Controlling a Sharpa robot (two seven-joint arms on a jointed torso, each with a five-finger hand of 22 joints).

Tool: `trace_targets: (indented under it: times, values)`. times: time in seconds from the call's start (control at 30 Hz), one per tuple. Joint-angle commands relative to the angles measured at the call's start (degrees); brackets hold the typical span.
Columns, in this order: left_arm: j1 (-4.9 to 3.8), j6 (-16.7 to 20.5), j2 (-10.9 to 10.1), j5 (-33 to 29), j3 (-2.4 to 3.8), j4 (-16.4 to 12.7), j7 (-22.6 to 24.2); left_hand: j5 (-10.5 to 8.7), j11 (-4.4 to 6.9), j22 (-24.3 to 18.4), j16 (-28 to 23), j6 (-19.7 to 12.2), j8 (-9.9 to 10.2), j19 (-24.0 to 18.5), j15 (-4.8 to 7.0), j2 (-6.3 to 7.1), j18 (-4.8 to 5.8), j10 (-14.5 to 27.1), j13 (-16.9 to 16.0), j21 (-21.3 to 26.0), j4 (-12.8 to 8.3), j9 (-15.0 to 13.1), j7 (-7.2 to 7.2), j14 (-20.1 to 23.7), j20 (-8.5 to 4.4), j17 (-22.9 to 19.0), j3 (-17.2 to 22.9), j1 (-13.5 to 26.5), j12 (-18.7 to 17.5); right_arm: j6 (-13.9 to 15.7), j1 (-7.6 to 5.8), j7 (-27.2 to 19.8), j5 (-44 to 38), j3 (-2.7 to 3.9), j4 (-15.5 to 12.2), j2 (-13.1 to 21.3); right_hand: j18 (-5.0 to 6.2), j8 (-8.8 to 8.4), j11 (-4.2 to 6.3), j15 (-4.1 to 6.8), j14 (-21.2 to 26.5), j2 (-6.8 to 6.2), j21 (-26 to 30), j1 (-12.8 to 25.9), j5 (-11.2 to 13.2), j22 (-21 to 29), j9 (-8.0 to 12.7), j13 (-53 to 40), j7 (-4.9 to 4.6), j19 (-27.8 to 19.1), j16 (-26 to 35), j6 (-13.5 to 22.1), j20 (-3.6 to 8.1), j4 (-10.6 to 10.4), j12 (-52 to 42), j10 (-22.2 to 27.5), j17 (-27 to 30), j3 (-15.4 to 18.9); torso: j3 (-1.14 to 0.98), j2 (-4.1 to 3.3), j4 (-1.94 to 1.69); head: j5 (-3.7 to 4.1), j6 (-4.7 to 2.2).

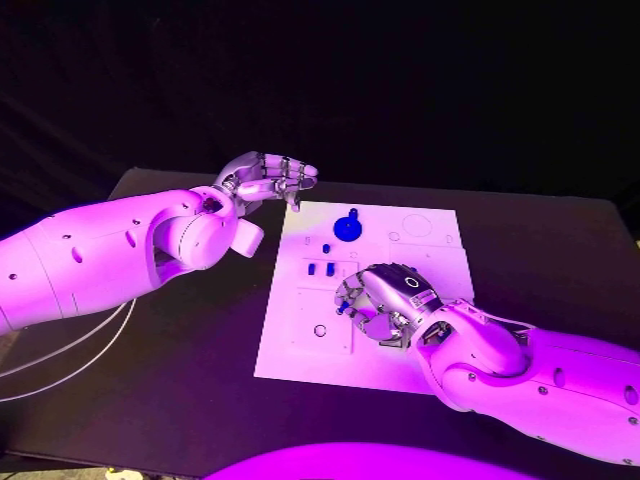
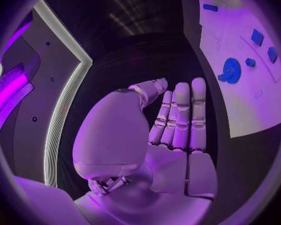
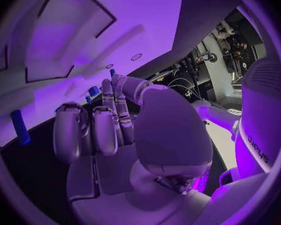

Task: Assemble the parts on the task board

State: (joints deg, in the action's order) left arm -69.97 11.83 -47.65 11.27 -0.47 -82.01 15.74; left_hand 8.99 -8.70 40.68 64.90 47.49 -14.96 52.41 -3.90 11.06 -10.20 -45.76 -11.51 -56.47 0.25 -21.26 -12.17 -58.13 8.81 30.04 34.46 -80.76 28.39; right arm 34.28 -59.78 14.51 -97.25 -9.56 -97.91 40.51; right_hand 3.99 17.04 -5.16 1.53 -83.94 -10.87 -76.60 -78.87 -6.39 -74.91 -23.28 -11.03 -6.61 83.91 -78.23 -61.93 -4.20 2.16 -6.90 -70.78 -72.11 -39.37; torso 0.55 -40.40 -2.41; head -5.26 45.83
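The white task board (image 1: 306, 355) lies mid-table. On its far half stands a round blue part (image 1: 349, 227), also seen from the left wrist (image 2: 231, 70). Nearer sit a small blue part (image 1: 326, 248) and two short blue pegs (image 1: 325, 268). My left hand (image 1: 270, 180) hovers above the board's far left corner; its fingers (image 2: 181, 115) are stretched side by side and hold nothing. My right hand (image 1: 385, 300) hangs over the board's middle with its fingers (image 3: 93, 130) bent downward. A bit of blue (image 1: 352, 310) shows by its fingertips; whether it is gripped is hidden.
The black table (image 1: 162, 340) surrounds the board, with bare room on its left and right. White cables (image 1: 46, 360) hang off the left edge. A small ring outline (image 1: 320, 330) marks the board's near left area. A blue peg (image 3: 20, 126) stands at the board's edge.
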Motion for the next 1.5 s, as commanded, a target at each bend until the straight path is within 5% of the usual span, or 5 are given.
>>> trace_targets:
  times: [0.03,1.23,1.5]
  values:
    - [-0.04,-1.0,0.0,-0.1,0.05,-0.1,0.4,0.06,-0.14,-0.1,-0.1,-0.2,-0.3,0.0,-0.20,-0.08,-0.42,0.4,0.1,0.3,0.1,0.1,-0.11,0.1,0.38,-0.1,-0.2,0.4,0.2,-1.2,0.13,0.3,-0.9,-0.01,0.3,-0.2,-0.93,0.03,2.61,0.50,-2.6,0.59,0.2,0.3,-0.3,-6.5,-0.1,-0.1,-0.09,1.8,0.0,-0.2,0.46,0.4,-0.1,-3.2,0.1,0.0,0.01,0.03,-0.01,-0.09,0.10]
    - [-0.05,-1.6,0.0,-0.1,0.05,0.0,0.0,0.06,-0.17,-0.2,-0.1,-0.3,-0.3,0.0,-0.24,-0.10,-0.42,0.6,0.1,0.5,0.2,0.1,-0.12,0.2,0.44,-0.2,-0.4,0.5,0.2,-5.4,0.50,2.1,-3.9,-0.16,1.2,-1.8,-0.85,-0.13,2.46,0.35,-2.5,0.48,0.7,1.3,-0.1,-6.3,-0.2,-0.1,-0.22,1.6,0.2,0.1,0.40,0.4,0.4,-2.8,0.4,0.5,0.00,0.03,0.05,-0.41,0.53]
    - [-0.05,-1.8,-0.1,-0.1,0.05,0.0,-0.3,0.06,-0.17,-0.2,-0.1,-0.3,-0.3,0.0,-0.24,-0.10,-0.42,0.6,0.1,0.5,0.2,0.1,-0.12,0.2,0.44,-0.2,-0.4,0.5,0.2,-4.0,0.49,1.9,-4.1,-0.20,1.2,-1.7,-0.26,-2.89,0.84,-0.96,-2.3,-1.42,4.0,4.6,0.6,-4.4,0.5,0.9,-1.04,0.5,0.5,4.6,-0.60,-0.6,3.4,2.8,1.1,1.8,0.01,0.04,0.02,-0.35,0.47]
